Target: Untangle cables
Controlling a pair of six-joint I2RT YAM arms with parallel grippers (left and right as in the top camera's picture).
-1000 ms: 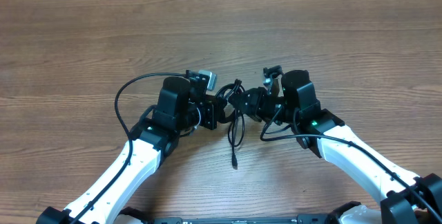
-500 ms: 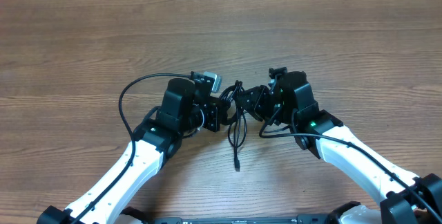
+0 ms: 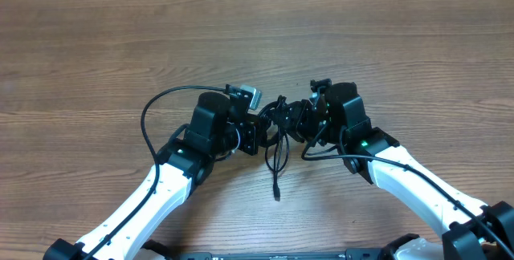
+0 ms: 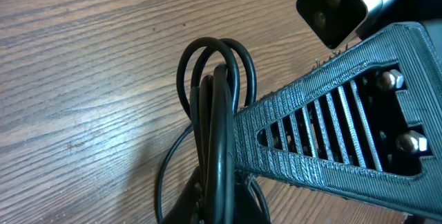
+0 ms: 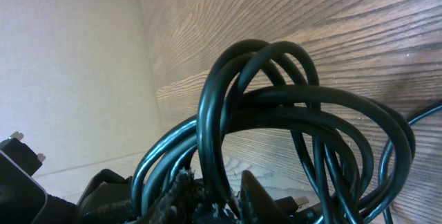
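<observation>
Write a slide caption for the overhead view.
Left claw and right claw grip one tangled bundle of black cables, a plug end trailing across the wooden table.

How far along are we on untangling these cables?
Nothing looks separated yet: the cables are one coiled bundle, with loops overlapping in the right wrist view. In hand: the left gripper and right gripper both seem clamped on it from opposite sides, with one plug end trailing loose. Left: pulling the strands apart.
</observation>
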